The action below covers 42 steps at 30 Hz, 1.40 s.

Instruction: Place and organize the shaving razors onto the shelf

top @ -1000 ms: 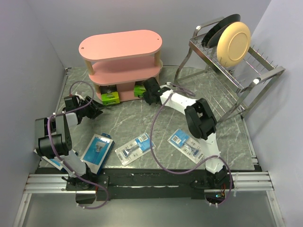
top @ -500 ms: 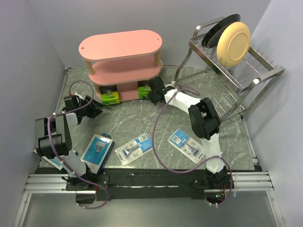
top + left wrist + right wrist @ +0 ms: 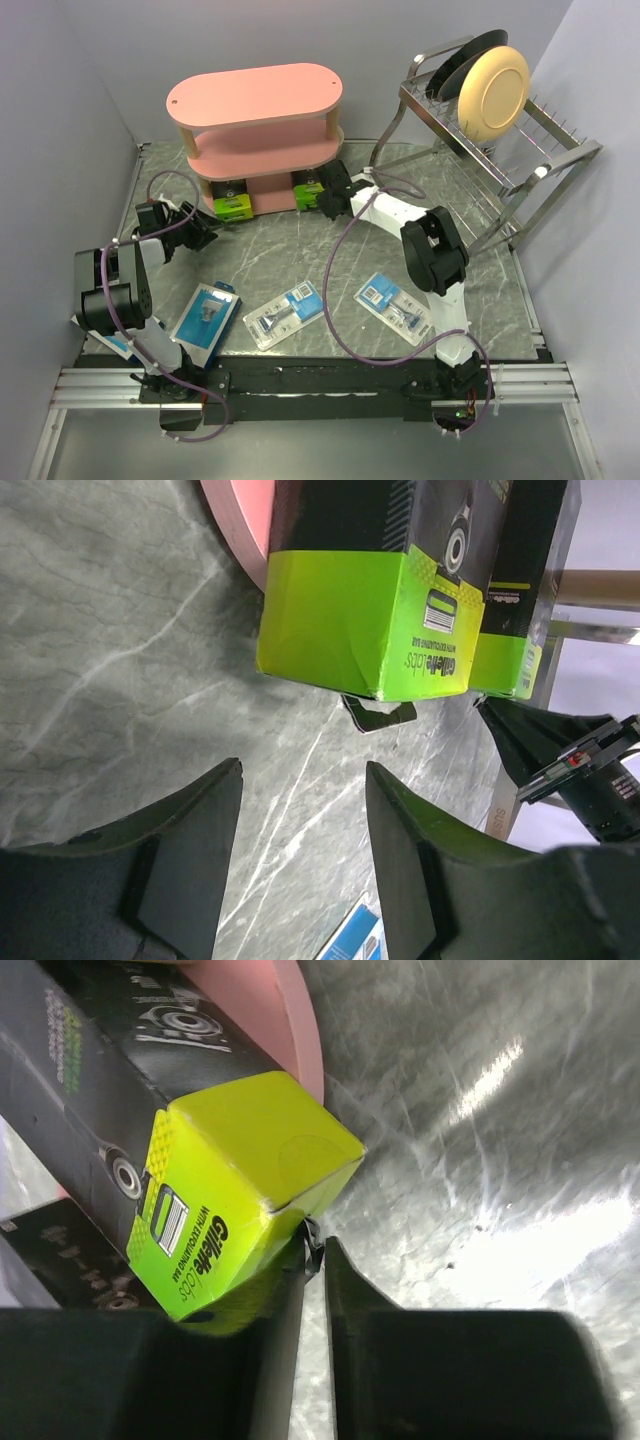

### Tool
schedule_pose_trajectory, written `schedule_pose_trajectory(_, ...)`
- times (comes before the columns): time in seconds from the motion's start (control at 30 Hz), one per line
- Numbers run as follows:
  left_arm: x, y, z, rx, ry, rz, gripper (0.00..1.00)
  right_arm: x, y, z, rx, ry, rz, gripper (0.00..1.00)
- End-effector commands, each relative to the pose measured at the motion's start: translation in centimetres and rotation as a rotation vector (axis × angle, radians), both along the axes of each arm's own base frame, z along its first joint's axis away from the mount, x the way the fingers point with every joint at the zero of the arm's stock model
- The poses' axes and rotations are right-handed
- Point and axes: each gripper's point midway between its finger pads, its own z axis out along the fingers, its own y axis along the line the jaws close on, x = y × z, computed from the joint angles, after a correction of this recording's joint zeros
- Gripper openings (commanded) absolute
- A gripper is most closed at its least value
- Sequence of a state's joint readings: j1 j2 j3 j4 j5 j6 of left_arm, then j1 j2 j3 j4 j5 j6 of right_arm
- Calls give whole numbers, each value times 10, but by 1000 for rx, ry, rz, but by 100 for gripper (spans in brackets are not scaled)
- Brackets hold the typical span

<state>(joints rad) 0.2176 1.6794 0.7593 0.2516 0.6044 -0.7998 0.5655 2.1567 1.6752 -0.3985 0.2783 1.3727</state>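
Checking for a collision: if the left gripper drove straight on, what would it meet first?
Probably the lime-green end of the nearer black razor box, at the bottom of the pink shelf; depth unclear.

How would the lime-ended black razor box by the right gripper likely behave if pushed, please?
The razor box looks like flat-faced cardboard, so it should slide, not roll. Its lime end seems to be a tucked flap, which may give under pressure. As thin card packaging, it is probably light.

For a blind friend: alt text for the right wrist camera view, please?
A black razor box with a lime-green end lies on the pink shelf, jutting over the grey table. Dark fingers beside it, slightly apart, hold nothing.
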Motion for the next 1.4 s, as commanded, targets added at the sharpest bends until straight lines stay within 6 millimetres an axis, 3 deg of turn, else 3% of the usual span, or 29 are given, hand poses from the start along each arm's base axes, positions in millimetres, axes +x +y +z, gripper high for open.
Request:
schedule_pose_trajectory(0.0, 13, -8, 19, 0, -77, -24, 58, 39, -12, 77, 0, -232, -13, 29)
schedule_pose_trajectory(0.27, 26, -23, 26, -64, -85, -40, 53, 39, 2, 117, 55, -316, 80, 31)
schedule_pose_trajectory(0.53, 49, -18, 21, -138, -40, 15, 48, 29, 5, 107, 88, -276, 88, 32)
schedule_pose_trajectory(0.87, 49, -9, 14, -205, 1, 91, 15, 29, 2, 102, 75, -267, 79, 32)
schedule_pose_trajectory(0.97, 46, -1, 13, -210, 9, 126, 10, 28, 1, 98, 66, -258, 78, 31)
schedule_pose_trajectory(1.37, 56, 6, 18, -224, -16, 140, 9, 19, 2, 87, 67, -226, 107, 30)
